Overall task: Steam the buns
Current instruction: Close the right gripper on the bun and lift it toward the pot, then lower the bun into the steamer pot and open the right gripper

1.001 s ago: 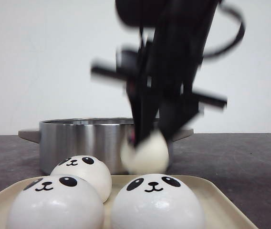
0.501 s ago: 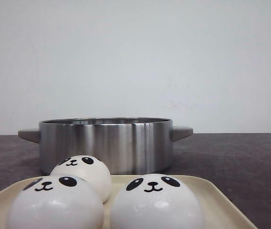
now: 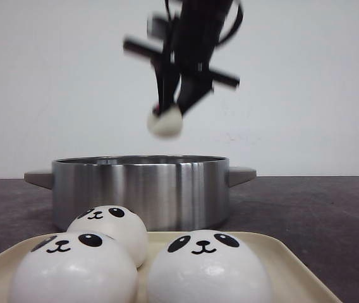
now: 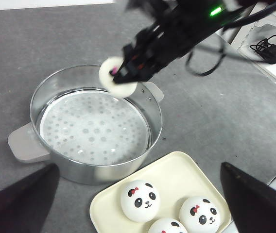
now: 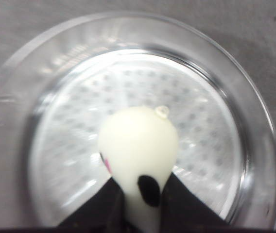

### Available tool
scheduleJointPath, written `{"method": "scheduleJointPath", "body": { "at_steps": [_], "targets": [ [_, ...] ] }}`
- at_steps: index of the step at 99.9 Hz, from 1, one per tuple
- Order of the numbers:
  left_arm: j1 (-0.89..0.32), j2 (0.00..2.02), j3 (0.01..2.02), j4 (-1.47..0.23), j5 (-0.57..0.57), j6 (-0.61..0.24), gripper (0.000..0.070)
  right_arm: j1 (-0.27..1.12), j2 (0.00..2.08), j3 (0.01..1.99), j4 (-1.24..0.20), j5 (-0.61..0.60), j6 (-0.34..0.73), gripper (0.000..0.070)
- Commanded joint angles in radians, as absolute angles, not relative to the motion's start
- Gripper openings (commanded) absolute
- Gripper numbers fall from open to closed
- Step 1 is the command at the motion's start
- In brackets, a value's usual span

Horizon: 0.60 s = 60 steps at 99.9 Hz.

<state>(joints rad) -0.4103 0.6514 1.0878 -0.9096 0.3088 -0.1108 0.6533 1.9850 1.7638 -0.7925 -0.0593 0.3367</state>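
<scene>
Buns: one glossy white panda-faced bun [image 3: 165, 121], pinched in the right claw [image 3: 174, 108], has risen above the round steel steamer pot [image 3: 140, 189], ready for lowering inside.

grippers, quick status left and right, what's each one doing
Left end effector: its fingers are spread wide apart, open, holding nothing.
Right end effector: shut on a bun, held above the steamer pot.

White buns [image 3: 206, 265], black panda faces; cream tray [image 4: 177, 177]; silver pot [image 3: 141, 189], perforated insert; dark grey desk [image 3: 318, 214]; black fingers [image 5: 181, 204].
</scene>
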Motion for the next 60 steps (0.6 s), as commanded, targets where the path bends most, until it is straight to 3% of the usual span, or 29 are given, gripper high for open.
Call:
{"method": "scheduleJointPath", "body": {
  "at_steps": [1,24,60],
  "targets": [
    [-0.414,0.654,1.102,-0.905,0.303,-0.094,0.0632,0.657,2.028,1.79,-0.768,-0.044,0.319,0.0006],
    [-0.414,0.654,1.102,-0.928,0.302,-0.092,0.0632,0.646,2.099,1.79,-0.69,-0.025,0.316,0.0006],
    [-0.414,0.654,1.102,-0.928,0.302,-0.089,0.0632,0.621,2.167,1.79,-0.715,-0.022,0.379,0.0007]
  ]
}}
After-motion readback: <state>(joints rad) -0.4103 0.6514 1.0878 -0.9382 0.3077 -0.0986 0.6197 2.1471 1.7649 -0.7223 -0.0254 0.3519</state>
